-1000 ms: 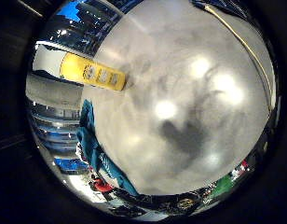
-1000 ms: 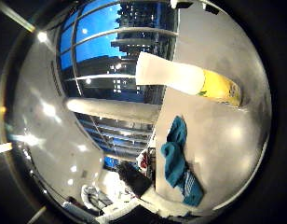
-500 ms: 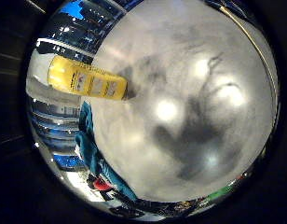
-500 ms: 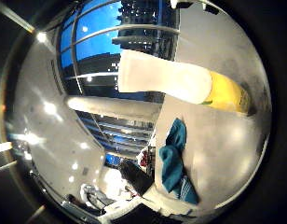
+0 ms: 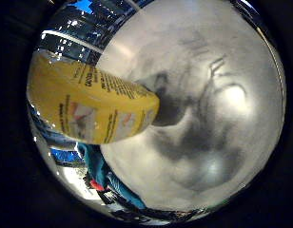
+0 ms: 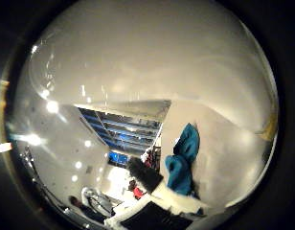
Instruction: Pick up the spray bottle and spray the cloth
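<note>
A: Bottle (image 5: 92, 107), notes. Yellow body with dark print and a small picture panel; its base end touches the pale grey table (image 5: 218, 156) and casts a dark shadow there. It fills much of the little-finger-side view, so it is close to the palm. In the thumb-side view a broad whitish surface covers the upper part, likely the bottle's pale upper portion, though I cannot be sure.

B: Cloth?

A: Teal cloth (image 6: 182, 160), crumpled, lying on the table near its edge, apart from the bottle.

B: Hand?

A: A dark tip on a white part (image 6: 150, 179) reaches in beside the cloth; probably the hand's own. Released, clenched or grasping the bottle: cannot tell.

B: Containers?

A: Only the bottle; contents not visible.
</note>
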### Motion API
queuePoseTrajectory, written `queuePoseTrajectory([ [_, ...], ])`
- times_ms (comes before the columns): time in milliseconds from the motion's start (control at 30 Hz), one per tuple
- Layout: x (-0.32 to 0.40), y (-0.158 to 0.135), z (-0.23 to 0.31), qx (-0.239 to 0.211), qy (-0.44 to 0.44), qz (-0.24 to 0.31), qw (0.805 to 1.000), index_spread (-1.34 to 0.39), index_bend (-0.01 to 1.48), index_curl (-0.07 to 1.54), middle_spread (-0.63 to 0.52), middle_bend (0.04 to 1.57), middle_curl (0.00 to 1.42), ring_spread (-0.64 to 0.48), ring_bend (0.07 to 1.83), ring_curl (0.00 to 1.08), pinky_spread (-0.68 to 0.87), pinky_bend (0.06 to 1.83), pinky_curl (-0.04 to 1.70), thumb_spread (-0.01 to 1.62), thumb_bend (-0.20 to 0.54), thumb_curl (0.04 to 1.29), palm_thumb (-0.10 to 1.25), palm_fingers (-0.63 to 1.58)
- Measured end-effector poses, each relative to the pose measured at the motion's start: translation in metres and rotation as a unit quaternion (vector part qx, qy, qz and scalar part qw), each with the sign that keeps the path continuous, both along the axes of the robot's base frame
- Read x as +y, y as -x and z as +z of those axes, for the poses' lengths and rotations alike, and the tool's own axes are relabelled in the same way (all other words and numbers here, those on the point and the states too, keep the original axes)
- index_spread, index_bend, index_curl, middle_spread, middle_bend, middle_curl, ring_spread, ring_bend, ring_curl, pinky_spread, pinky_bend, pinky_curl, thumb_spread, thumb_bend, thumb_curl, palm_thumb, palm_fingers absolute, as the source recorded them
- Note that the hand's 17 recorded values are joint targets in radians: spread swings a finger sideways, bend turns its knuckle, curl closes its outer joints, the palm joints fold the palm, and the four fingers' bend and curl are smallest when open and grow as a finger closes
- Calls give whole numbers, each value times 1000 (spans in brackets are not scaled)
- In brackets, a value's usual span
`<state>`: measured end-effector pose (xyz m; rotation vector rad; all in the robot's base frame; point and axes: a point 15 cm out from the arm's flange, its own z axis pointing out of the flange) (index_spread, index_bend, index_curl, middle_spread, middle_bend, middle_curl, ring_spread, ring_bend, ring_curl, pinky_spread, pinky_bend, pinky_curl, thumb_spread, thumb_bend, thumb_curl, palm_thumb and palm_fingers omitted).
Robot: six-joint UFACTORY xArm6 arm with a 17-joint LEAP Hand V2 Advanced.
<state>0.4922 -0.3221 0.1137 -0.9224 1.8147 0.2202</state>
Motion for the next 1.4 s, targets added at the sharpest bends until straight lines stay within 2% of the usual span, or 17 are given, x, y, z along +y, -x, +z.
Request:
queuePoseTrajectory([
  [67,-1,-10,-4,1,-2,3,1000,-176,125,244,2,401,401,66,517,294,352,456,291,1014,-11,289,460,432],
  [167,-1,-23,-9,0,0,10,1000,-225,122,220,-66,547,465,-44,764,363,130,563,303,1016,-13,297,519,721],
  [200,-1,-25,-12,0,-1,11,1000,-234,144,231,-78,563,482,-63,794,386,80,593,322,1015,-14,300,530,706],
  [233,-1,-29,-12,-1,-1,12,1000,-272,197,229,-107,605,496,-94,861,394,-21,692,332,1015,-7,304,560,1010],
  [267,-2,-31,-11,-3,-1,10,1000,-297,209,255,-129,627,526,-126,907,428,-109,752,373,1016,-9,306,583,1039],
  [300,-3,-32,-10,-5,-2,8,1000,-309,236,272,-131,656,543,-134,926,444,-130,791,395,1016,-10,307,589,1121],
  [333,-3,-33,-9,-8,-4,5,1000,-343,308,319,-151,734,592,-161,982,490,-188,866,446,1014,-11,311,618,1172],
  [367,-4,-34,-7,-10,-5,3,1000,-363,355,351,-163,769,622,-176,1009,511,-220,917,480,1013,-13,313,633,1140],
  [433,-3,-36,-5,-14,-5,4,1000,-410,544,462,-189,881,700,-205,1103,563,-255,1029,561,1007,-17,316,675,1150],
  [467,-1,-36,-4,-16,-6,6,1000,-415,562,475,-192,895,709,-207,1113,569,-255,1041,571,1007,-16,317,679,1143],
  [533,-1,-39,1,-23,-5,6,1000,-424,697,554,-198,976,758,-222,1174,601,-254,1104,623,1002,-15,318,703,1160],
  [633,3,-42,14,-35,-9,10,999,-409,910,709,-204,1108,842,-229,1288,665,-238,1191,743,997,-16,325,757,1085],
  [733,15,-48,38,-58,-14,26,998,-365,1046,813,-199,1190,887,-231,1347,707,-217,1240,859,993,-19,329,795,1071],
  [867,28,-57,77,-87,-2,41,995,-323,1111,872,-181,1274,901,-228,1377,738,-197,1230,985,1009,-11,334,840,1068],
  [1067,70,-47,132,-107,6,79,991,-263,1163,905,-140,1350,869,-232,1385,779,-176,1160,1217,1105,13,387,1021,1063],
  [1200,103,-24,152,-84,51,138,986,-246,1162,905,-132,1374,845,-231,1385,795,-172,1113,1334,1117,-6,429,1071,1072],
  [1400,157,15,187,-47,112,227,966,-238,1164,907,-131,1384,824,-234,1377,811,-167,1075,1432,1106,-10,473,1093,1077],
])
